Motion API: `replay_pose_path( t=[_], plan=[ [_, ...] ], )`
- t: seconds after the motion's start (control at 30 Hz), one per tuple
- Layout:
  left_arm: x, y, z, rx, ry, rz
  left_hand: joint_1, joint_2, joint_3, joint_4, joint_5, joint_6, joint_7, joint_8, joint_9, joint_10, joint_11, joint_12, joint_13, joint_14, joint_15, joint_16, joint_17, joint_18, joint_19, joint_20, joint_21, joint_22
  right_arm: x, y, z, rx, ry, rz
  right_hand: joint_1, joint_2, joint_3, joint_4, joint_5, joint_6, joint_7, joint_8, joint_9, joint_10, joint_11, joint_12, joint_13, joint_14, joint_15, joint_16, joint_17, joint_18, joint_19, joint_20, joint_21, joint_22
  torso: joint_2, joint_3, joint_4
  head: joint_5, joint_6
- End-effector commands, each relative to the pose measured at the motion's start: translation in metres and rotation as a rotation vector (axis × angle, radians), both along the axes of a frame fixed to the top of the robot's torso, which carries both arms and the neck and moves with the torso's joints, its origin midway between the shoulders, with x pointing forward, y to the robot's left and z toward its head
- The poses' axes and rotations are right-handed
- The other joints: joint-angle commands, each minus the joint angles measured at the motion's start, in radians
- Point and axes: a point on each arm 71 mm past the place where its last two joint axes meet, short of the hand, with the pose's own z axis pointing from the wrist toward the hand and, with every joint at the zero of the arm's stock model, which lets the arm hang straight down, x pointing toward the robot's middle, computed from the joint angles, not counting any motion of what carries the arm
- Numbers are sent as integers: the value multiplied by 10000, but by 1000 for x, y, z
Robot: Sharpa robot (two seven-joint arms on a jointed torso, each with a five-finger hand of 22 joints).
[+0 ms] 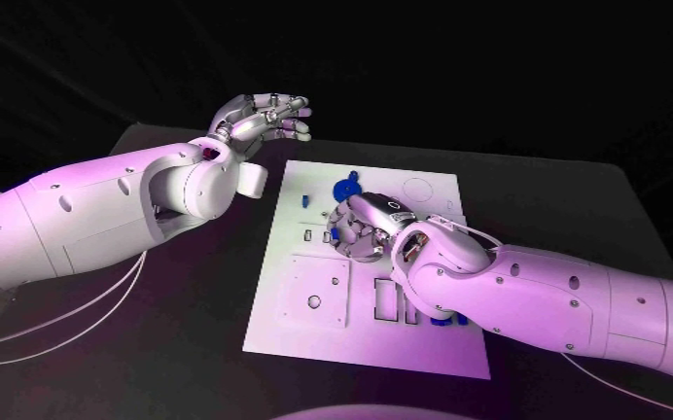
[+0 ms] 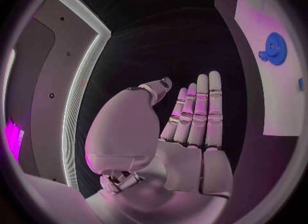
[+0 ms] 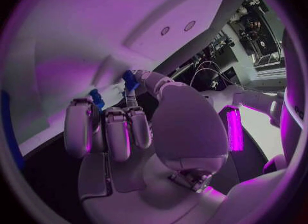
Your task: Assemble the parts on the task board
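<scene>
The right hand (image 1: 368, 228) is curled down over the middle of the board (image 1: 421, 342), knuckles up and fingers tucked under. In the right wrist view its fingertips (image 3: 131, 100) pinch a small blue part (image 3: 130, 80) and press it against the white surface, with a second bit of blue (image 3: 96, 98) just beside the neighbouring finger; whether that is the same piece or another I cannot tell. So this hand is holding a part, and the step in hand looks like seating it in a slot near the board's centre.

The left hand (image 1: 264, 119) is raised well off the board, beyond its far left corner, over the dark worktop (image 1: 589, 196). Its fingers are straight and together with the thumb apart, and nothing is in it.

Further out on the board, a blue gear (image 1: 345, 189) lies near the far edge, just beyond the right hand; the left wrist view shows it too, flat on the white plate. A raised square block (image 1: 314, 291) sits near the left side, and tall slots (image 1: 386, 300) lie beside it, partly under the right forearm.

As a judgement, the task is at an early or middle stage: the gear lies loose and at least 1 part is not yet seated. The next move calls for the right hand to line the part up with its slot and push it straight down, then let go without dragging it out. The fingers hide the slot from the head view, so alignment is the likely trouble.
</scene>
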Motion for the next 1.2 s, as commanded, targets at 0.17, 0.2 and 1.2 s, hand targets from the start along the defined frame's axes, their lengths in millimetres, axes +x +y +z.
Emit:
replay_pose_path(
  t=[0.17, 0.2, 1.2],
  plan=[
    [-1, -2, 1, -110, -45, -204, -90, 32, -25, -13, 18, -62, 356, -35, 8, -52, -12, -20, 9, -69, 29, 19, 8, 106, -61, 8, 55, 13, 0, 1, -1, -198, -64, 68, -53, -77, 73, 22, 22, -116, 36, -40, -3, 389, -15, -69, 1741, 983, -46, -8, 2259, 25, -51, -11, -93, 574, 2, 2, -7, -2, 27],
    [-1, -2, 1, -110, -45, -203, -90, 32, -25, -13, 18, -62, 356, -35, 8, -52, -12, -20, 9, -69, 29, 19, 8, 106, -61, 8, 55, 13, 0, 1, -1, -192, -69, 73, -53, -77, 73, 22, 22, -116, 36, -40, -3, 389, -15, -69, 1741, 983, -46, -8, 2259, 25, -51, -11, -93, 574, 6, 2, -4, -3, 31],
    [-1, -2, 1, -106, -16, -222, -98, 37, -32, -9, 18, -65, 357, -39, 15, -57, -12, -18, 10, -77, 31, 22, 18, 109, -74, 13, 66, 14, -2, 2, 0, -126, -154, 222, -181, -291, 93, -5, -1750, -518, 209, -286, -91, 264, 145, -249, 1601, 959, 88, -53, 2167, 68, -163, 102, -314, 441, 13, 9, -13, 2, -3]
  ],
)
